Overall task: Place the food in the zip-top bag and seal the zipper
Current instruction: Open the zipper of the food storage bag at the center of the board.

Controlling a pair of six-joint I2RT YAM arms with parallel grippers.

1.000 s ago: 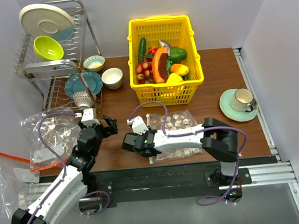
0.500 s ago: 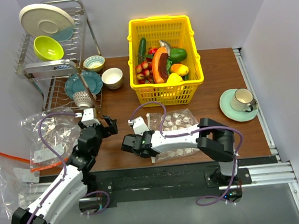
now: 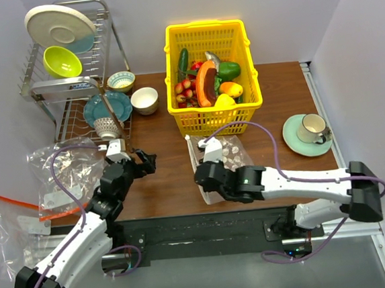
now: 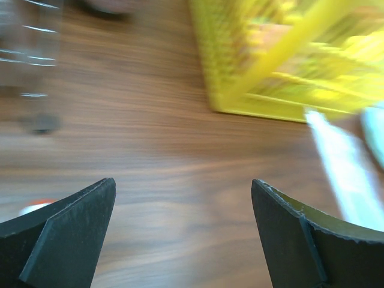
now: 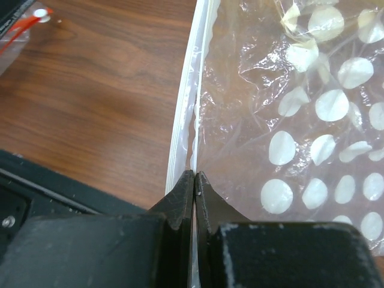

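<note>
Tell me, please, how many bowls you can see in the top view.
4: a lime-green bowl on the rack, upper tier, a patterned bowl on the table beside the rack, a white bowl next to it, a white patterned bowl low in the rack. The rack may hide others.

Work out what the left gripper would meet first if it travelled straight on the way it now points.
Probably the bare wooden table: the open left gripper angles down at it, with the yellow basket farther on, to the right. Depth is unclear here.
</note>
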